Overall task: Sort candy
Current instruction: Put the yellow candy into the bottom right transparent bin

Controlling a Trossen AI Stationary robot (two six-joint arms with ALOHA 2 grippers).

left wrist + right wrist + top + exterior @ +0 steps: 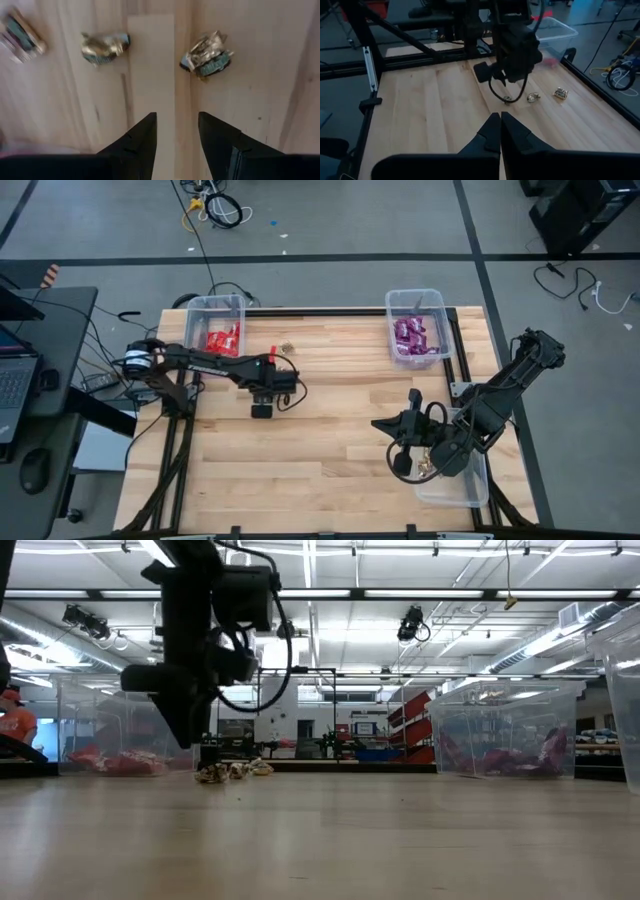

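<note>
Most candy was already sorted, red packets (222,338) in the left bin (193,305) and purple packets (410,335) in the right, leaving three gold foil-wrapped pieces (207,55) on the table (330,430) under the empty, parted left gripper (176,131), while the clenched right gripper (500,125) waited near the table's right edge.

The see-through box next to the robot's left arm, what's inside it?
Red candy packets lie in a heap inside the clear bin by the left arm. No purple or gold ones show there. Anything buried under the heap is hidden, so the count cannot be told.
</note>
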